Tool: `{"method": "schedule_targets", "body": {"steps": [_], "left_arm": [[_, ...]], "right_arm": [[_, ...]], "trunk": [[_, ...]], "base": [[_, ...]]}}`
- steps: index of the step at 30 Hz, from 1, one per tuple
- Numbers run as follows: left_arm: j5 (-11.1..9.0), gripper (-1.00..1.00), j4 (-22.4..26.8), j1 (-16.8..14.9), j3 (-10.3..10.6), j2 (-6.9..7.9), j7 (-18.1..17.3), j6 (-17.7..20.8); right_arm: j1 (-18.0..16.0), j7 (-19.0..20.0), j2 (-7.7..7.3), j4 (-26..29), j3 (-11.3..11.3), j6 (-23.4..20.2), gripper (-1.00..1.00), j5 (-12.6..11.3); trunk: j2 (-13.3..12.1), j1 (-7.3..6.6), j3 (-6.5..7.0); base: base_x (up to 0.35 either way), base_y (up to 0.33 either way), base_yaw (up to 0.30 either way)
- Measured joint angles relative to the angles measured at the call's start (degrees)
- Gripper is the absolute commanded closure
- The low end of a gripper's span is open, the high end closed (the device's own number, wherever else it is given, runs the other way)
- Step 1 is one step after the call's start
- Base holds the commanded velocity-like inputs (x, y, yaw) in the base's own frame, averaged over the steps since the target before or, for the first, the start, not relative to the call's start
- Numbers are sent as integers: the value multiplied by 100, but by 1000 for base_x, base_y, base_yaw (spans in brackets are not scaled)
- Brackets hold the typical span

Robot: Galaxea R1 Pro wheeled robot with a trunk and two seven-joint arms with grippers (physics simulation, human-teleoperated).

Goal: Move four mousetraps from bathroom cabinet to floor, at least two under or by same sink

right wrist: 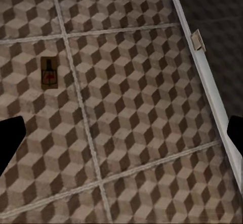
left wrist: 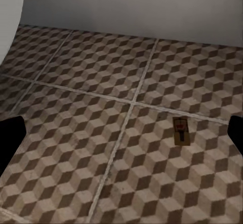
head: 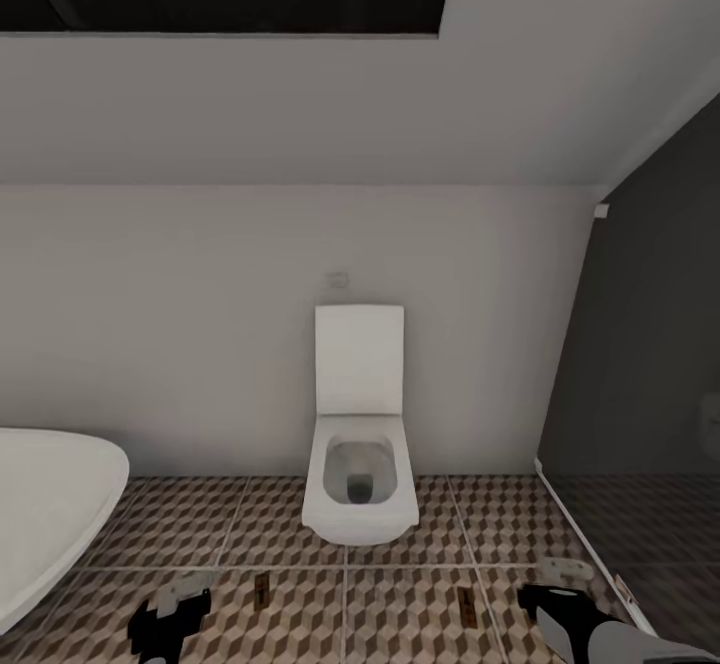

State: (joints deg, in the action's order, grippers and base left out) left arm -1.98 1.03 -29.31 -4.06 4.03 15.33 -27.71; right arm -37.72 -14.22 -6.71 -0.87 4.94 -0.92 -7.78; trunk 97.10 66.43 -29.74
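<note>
From the head view we face a white toilet (head: 360, 444) against the pale wall, with the curved edge of a bathtub (head: 45, 514) at nine o'clock and a dark glass partition (head: 640, 394) at three o'clock. Two mousetraps lie flat on the bathroom floor (head: 180, 524): one mousetrap (head: 262, 591) at seven o'clock of the toilet, a second mousetrap (head: 466, 602) at five o'clock, well apart. We judge they lie there as set down for the task, though no sink stands beside them here. The left gripper (head: 170, 619) and right gripper (head: 560, 609) hang low over the tiles, each near a trap, neither touching one.

In the left wrist view, the dark fingertips (left wrist: 10, 143) sit spread wide with nothing between them, so that hand is released. The trap (left wrist: 180, 131) rests on a tile just past a grout line, and here we can make out its wire and red mark, too small from the head.

In the right wrist view, the fingertips (right wrist: 9, 138) are likewise parted and bare. The other trap (right wrist: 49, 72) lies at ten o'clock, and the partition's white base rail (right wrist: 202, 67) with a small bracket (right wrist: 197, 40) shows plainly.
</note>
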Motion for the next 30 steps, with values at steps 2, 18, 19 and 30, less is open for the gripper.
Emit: {"method": "schedule_targets", "body": {"steps": [2, 18, 19, 30], "left_arm": [[-2, -100, -29, 0, 1, 35, -4, 17], [-2, -100, -79, 84, 3, 94, -49, 785], [-2, -100, -79, 90, 3, 91, -55, 838], [-2, -100, -79, 265, 3, 35, -111, 1459]], "right_arm": [[58, -1, -1, -34, -1, 10, -100, -2], [931, -2, 3, -90, 0, 35, -100, -2], [983, -2, 3, -90, 0, 37, -100, -1], [1492, 3, 4, -89, 4, 70, -100, 6]], "trunk": [[-80, -44, 36], [-722, -395, 323], [-762, -417, 341], [-1203, -659, 539]], "base": [[0, 0, 0], [0, 0, 0], [0, 0, 0], [0, 0, 0]]}}
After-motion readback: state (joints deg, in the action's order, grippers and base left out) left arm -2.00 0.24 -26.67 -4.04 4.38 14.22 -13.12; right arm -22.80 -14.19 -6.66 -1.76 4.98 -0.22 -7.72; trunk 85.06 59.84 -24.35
